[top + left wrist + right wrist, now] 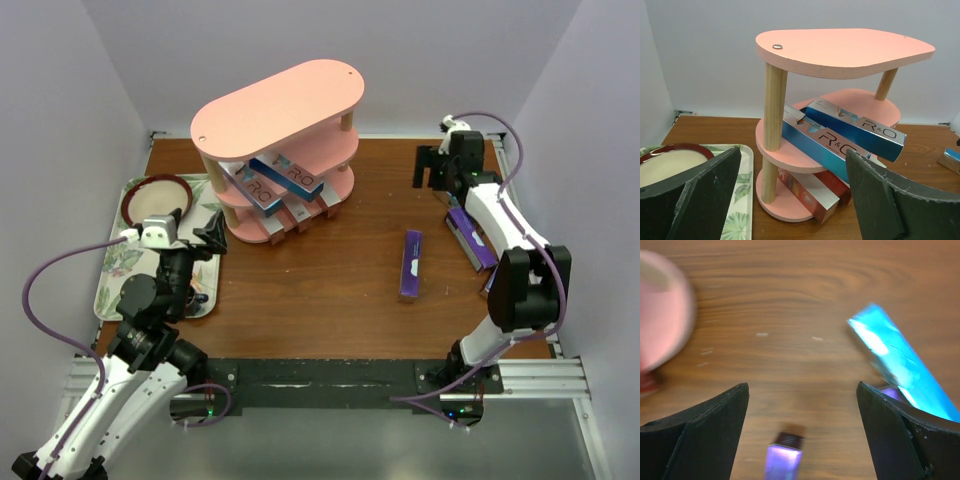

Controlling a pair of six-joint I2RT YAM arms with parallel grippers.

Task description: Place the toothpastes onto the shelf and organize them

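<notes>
The pink three-tier shelf (pixel 275 115) stands at the back left and fills the left wrist view (pixel 840 50). Two blue toothpaste boxes (pixel 285 178) lie slanted on its middle tier (pixel 830 145). Red and white boxes (pixel 298 215) lie on its bottom tier (pixel 807 192), sticking out past the edge. A purple box (pixel 411 265) lies alone on the table, and its end shows in the right wrist view (pixel 784 459). More boxes, purple (pixel 470 238) and teal (pixel 905 370), lie under the right arm. My left gripper (pixel 208 232) (pixel 792 200) is open and empty, facing the shelf. My right gripper (pixel 430 168) (pixel 802 430) is open and empty above the table.
A floral tray (pixel 112 268) lies at the left edge with a red-rimmed bowl (pixel 155 200) on it; both show in the left wrist view, the tray (pixel 737 220) and the bowl (pixel 670 162). Walls close the table on three sides. The right wrist view is blurred.
</notes>
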